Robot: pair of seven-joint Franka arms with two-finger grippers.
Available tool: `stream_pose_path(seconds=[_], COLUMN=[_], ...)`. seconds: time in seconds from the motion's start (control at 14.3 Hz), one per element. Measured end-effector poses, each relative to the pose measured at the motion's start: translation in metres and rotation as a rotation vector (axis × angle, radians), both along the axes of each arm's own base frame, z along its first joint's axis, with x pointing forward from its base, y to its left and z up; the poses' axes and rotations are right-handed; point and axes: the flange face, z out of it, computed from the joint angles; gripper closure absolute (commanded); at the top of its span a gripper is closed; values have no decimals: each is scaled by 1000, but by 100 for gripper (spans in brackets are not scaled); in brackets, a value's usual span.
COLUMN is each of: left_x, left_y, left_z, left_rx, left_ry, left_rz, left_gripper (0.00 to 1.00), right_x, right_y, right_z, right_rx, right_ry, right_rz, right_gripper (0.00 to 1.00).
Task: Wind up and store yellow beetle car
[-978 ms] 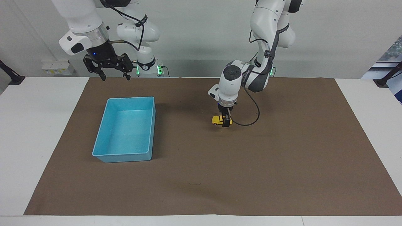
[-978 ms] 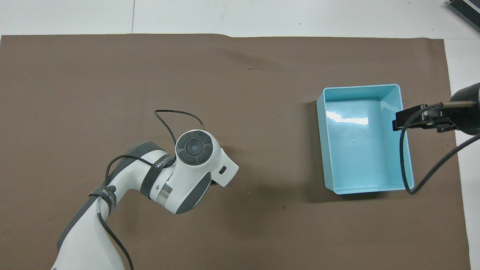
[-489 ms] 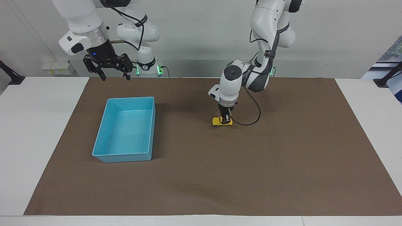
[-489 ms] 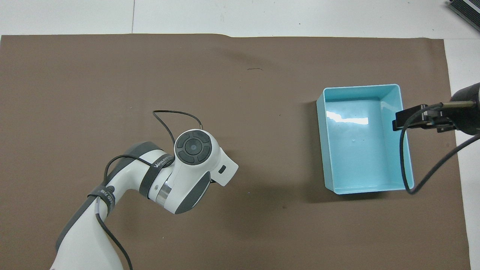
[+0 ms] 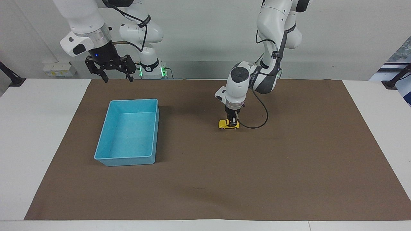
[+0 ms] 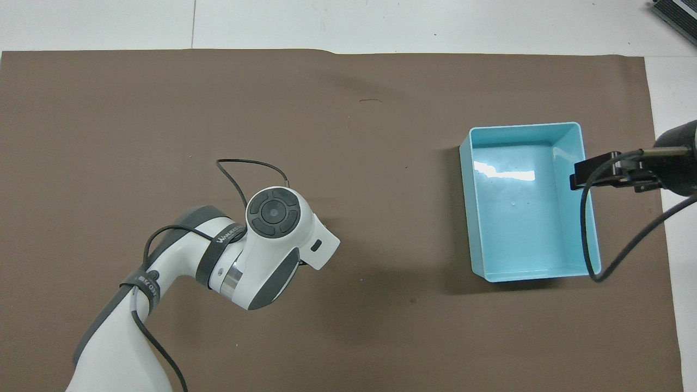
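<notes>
While the left gripper point(image 5: 232, 123) stands clamped on the yellow beetle car point(image 5: 228, 124) mid-mat, the car's long axis runs from three to nine o'clock in the facing view, toward the blue tray point(image 5: 103, 138) at nine. The right gripper point(image 5: 116, 78) waits spread wide above the tray's end. Writing on the left arm's strap is unreadable.

A blue tray point(image 5: 128, 130) sits on the brown mat point(image 5: 289, 166)

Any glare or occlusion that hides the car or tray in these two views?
Overhead view: a white glare streak lies on the blue tray floor, and the left arm hides the car. Facing view: no glare; the yellow beetle car shows.
</notes>
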Motion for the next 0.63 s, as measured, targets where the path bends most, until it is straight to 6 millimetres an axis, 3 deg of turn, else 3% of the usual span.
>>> stream_pose_path(seconds=[0.42,0.63], left_x=[5,10], left_y=[30,57], left_z=[0,0], left_rx=[7,10], left_ry=[9,17], left_rz=[24,15], left_gripper=[100,100], right_x=[0,0], right_y=[0,0], right_z=[0,0], right_rx=[0,0], right_ry=[0,0], right_rz=[0,0], right_gripper=[0,0])
